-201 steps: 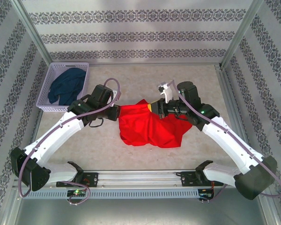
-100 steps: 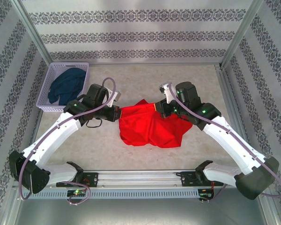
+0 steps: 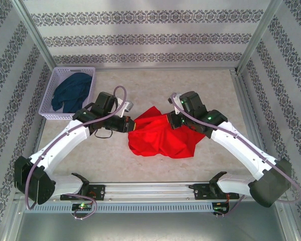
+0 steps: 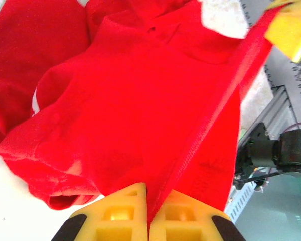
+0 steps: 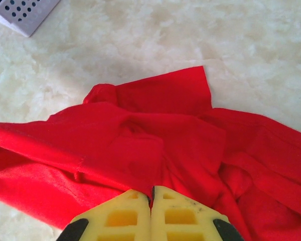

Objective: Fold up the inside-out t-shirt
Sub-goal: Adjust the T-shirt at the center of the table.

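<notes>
Two grippers flank the inside-out t-shirt (image 3: pixel 160 136), which lies crumpled in the middle of the table (image 3: pixel 115 160) in the overhead view. You have the left gripper (image 3: pixel 129 124) at the shirt's upper left edge and the right gripper (image 3: pixel 171 120) near the middle of its upper side. A white basket (image 3: pixel 72 69) holding a dark navy garment (image 3: pixel 72 90) sits well apart at the far left.

From the left wrist, your yellow fingers (image 4: pixel 120 213) are pressed together on a stitched hem of the t-shirt (image 4: pixel 140 100). That hem runs as a taut ridge up to the right, and the cloth beside it hangs in loose folds, plain red throughout.

From the right wrist, the fingers (image 5: pixel 120 216) are likewise closed, pinching a fold of the t-shirt (image 5: pixel 155 130). A tight band of red leads off to the left, and the rest is heaped on the table.

Expect the fabric to be light, limp and quick to sag or bunch. Hems and seams look like your best holds, since the doubled cloth gives more bite. Keep the tension even between both pinches.
</notes>
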{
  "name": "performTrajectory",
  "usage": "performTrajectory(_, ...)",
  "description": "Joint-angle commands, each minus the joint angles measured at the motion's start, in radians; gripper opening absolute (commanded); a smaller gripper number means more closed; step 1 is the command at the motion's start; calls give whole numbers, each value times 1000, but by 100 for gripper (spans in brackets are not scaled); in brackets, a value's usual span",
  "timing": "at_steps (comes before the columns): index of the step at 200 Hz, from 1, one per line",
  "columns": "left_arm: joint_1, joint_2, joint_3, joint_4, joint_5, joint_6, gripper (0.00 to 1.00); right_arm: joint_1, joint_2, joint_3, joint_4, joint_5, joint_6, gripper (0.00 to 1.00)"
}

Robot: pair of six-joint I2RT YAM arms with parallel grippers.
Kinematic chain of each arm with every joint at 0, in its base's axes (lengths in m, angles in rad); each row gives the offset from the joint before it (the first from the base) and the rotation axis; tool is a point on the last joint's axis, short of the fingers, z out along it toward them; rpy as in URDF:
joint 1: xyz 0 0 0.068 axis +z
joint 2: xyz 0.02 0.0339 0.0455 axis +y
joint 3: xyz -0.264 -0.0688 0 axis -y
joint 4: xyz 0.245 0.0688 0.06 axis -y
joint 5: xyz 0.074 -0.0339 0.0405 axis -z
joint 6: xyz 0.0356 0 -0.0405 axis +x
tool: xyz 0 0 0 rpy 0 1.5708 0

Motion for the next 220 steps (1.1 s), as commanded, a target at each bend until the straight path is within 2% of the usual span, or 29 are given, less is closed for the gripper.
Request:
performTrajectory(1, 21, 20, 19, -94, -96, 7, 0, -50, -41, -41, 42, -72, 10, 0)
performTrajectory(16, 9, 30, 24, -95, -101, 24, 3, -78, -89, -68, 104, -205, 22, 0)
performTrajectory(34, -6, 17, 22, -47, -31, 29, 7, -115, -140, -83, 168, -355, 43, 0)
performTrajectory(63, -13, -40, -10, 100, 117, -6, 9, -159, -183, -78, 177, -465, 65, 0)
performTrajectory(77, -20, -51, -10, 111, 111, -2, 11, -168, -203, -88, 177, -471, 77, 0)
performTrajectory(100, -25, -24, 13, 40, 6, 6, 14, -169, -221, -118, 221, -486, 115, 0)
performTrajectory(143, -36, 25, 22, -8, -44, -3, 32, -152, -191, -167, 379, -495, 234, 0)
performTrajectory(183, -36, -37, -12, 69, -136, -41, 45, -122, -108, -141, 402, -465, 274, 0)
performTrajectory(220, -64, -70, -119, 275, -49, -148, 55, -115, -68, -117, 407, -453, 286, 0)
